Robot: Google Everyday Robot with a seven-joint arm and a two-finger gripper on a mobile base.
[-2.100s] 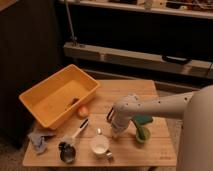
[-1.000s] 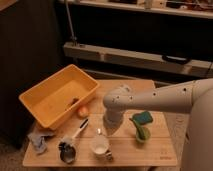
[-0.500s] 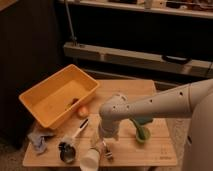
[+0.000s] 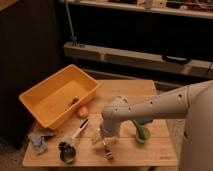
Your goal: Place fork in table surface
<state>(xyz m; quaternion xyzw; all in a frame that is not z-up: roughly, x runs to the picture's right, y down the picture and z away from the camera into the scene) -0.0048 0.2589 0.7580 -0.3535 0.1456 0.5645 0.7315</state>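
The table (image 4: 127,90) is showing matt tan wood planks. The yellow bin (image 4: 31,104) is looking like smooth, faintly glossy plastic. The end effector (image 4: 106,146), low over the table's front, is hanging from an arm (image 4: 150,106) cased in a smooth white shell.

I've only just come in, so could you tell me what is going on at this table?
A robot arm reaches in from the right, its pincer low over the front of the table surface, beside a black-and-white-handled utensil. It is meant to set a fork down there, and I can make out the fork on the table. A yellow bin stands on the left, a green object by the arm.
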